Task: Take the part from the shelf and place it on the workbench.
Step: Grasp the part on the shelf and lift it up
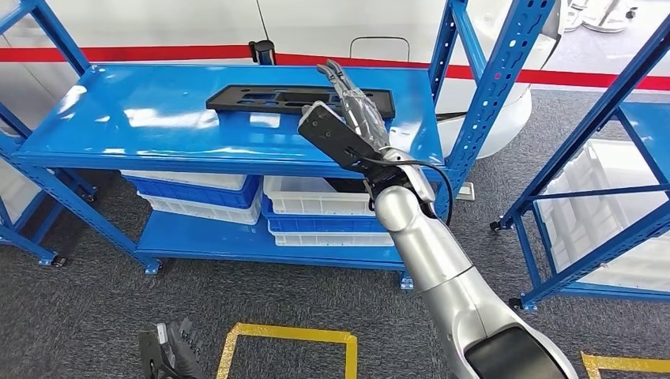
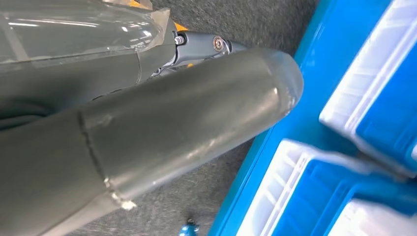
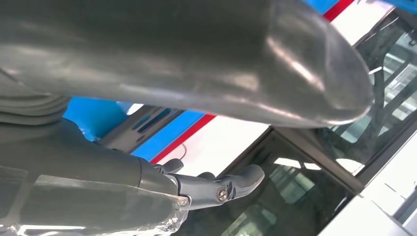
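Black part (image 1: 296,99) lies flat on the blue shelf's (image 1: 142,118) top level, toward 12 o'clock. Right robot hand (image 1: 359,118) hovers over its right end, fingers extended, holding nothing. Left robot hand (image 1: 170,347) hangs at 7 o'clock, its finger posture unclear.

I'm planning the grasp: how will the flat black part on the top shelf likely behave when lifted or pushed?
The black part looks like a thin moulded panel with cut-outs, so probably light and fairly stiff. Lying flat on the glossy blue shelf, it may slide rather than tip. The right hand hovers above it, not yet gripping.
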You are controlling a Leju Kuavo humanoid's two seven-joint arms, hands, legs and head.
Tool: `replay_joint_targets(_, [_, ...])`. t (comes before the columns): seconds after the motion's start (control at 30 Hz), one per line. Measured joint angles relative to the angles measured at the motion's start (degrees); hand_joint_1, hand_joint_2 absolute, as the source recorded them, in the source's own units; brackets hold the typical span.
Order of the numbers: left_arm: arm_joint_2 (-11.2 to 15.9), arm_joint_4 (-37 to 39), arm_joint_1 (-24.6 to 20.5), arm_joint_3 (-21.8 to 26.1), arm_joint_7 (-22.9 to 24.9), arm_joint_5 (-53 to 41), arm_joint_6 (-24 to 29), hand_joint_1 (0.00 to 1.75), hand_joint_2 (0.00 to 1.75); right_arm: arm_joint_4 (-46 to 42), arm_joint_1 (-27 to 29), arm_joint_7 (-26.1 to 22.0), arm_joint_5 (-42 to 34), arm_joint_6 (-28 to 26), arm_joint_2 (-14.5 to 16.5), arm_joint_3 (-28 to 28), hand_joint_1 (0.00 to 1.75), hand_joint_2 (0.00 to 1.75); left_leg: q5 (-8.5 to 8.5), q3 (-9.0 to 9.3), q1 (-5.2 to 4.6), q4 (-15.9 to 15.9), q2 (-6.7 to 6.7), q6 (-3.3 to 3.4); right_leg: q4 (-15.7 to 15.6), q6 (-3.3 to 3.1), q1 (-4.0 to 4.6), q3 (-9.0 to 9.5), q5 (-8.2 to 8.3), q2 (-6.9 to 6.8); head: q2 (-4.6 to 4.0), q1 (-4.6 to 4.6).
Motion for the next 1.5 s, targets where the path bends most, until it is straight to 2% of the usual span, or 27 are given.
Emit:
replay_joint_targets(0.07, [0.1, 0.0, 0.0, 0.0, 0.0, 0.2, 0.0, 0.0, 0.0, 0.0, 0.0, 0.0, 0.1, 0.0, 0.2, 0.0, 0.0, 0.0, 3.72, 3.96, 0.11, -7.8, 1.29, 0.03, 0.0, 0.16, 0.0, 0.28, -0.21, -0.43, 0.0, -0.02])
replay_joint_targets(0.1, [0.1, 0.0, -0.1, 0.0, 0.0, 0.2, 0.0, 0.0, 0.0, 0.0, -0.1, 0.0, 0.1, 0.0, 0.3, 0.0, 0.0, 0.0, 4.61, 5.49, -0.01, -10.6, 2.02, 0.11, 0.0, 0.34, 0.24, 0.36, -0.35, -0.56, 0.0, -0.03])
replay_joint_targets(0.13, [0.0, 0.0, -0.1, 0.0, 0.0, 0.3, 0.0, 0.0, 0.0, 0.0, -0.1, 0.0, 0.1, 0.0, 0.4, 0.1, 0.0, 0.0, 4.88, 6.25, -0.13, -12.0, 2.33, 0.32, 0.0, 0.53, 0.46, 0.4, -0.47, -0.67, 0.0, 0.03])
replay_joint_targets(0.2, [0.0, 0.0, -0.1, 0.0, 0.0, 0.4, 0.1, 0.0, 0.0, 0.0, -0.2, 0.0, 0.1, 0.0, 0.5, 0.1, 0.0, 0.0, 4.61, 6.47, -0.53, -12.7, 1.99, 0.99, 0.0, 1.0, 0.91, 0.48, -0.66, -1.04, 0.0, 0.17])
replay_joint_targets(0.27, [0.0, 0.0, -0.1, 0.0, 0.4, 0.5, 0.4, 0.0, 0.0, 0.0, -0.2, 0.0, 0.1, 0.0, 0.6, 0.2, 0.0, 0.0, 4.72, 6.47, -0.76, -12.8, 1.24, 1.82, -0.1, 1.57, 1.01, 0.5, -0.91, -1.43, 0.0, 0.25])
replay_joint_targets(0.3, [0.0, 0.0, -0.1, 0.0, 0.6, 0.5, 0.5, 0.0, 0.0, 0.0, -0.2, 0.0, 0.1, 0.0, 0.7, 0.2, 0.0, 0.0, 4.81, 6.55, -0.9, -12.8, 1.02, 2.07, -0.1, 1.65, 1.04, 0.48, -0.99, -1.52, 0.0, 0.28])
replay_joint_targets(0.43, [0.0, 0.0, 0.0, -0.1, 1.5, 0.4, 0.7, 0.0, 0.0, 0.1, -0.2, 0.0, -0.7, 0.0, 0.7, 0.0, 0.0, 1.75, 4.82, 6.66, -1.33, -12.8, 0.45, 2.28, -0.4, 1.29, 0.91, 0.74, -1.14, -1.84, 0.0, 0.36])
replay_joint_targets(0.77, [0.3, 0.0, 0.3, -0.6, 2.2, 0.0, 0.8, 0.0, 0.0, 0.3, -0.4, 0.0, -1.5, 0.0, 0.3, -1.3, 0.0, 1.75, 4.78, 6.59, -1.71, -12.8, 0.51, 2.65, -0.9, 2.04, 0.57, 1.15, -0.71, -1.85, 0.0, 0.34])
replay_joint_targets(1.5, [0.3, 0.0, 0.2, -3.1, 2.3, -1.5, -1.0, 0.0, 0.0, -1.5, 1.4, 1.0, -2.3, -0.8, -2.7, -4.8, 0.0, 1.75, 4.82, 6.61, -1.29, -12.8, 0.65, 2.68, -0.8, 2.04, 0.72, 0.9, -0.7, -1.76, 0.0, 0.33])
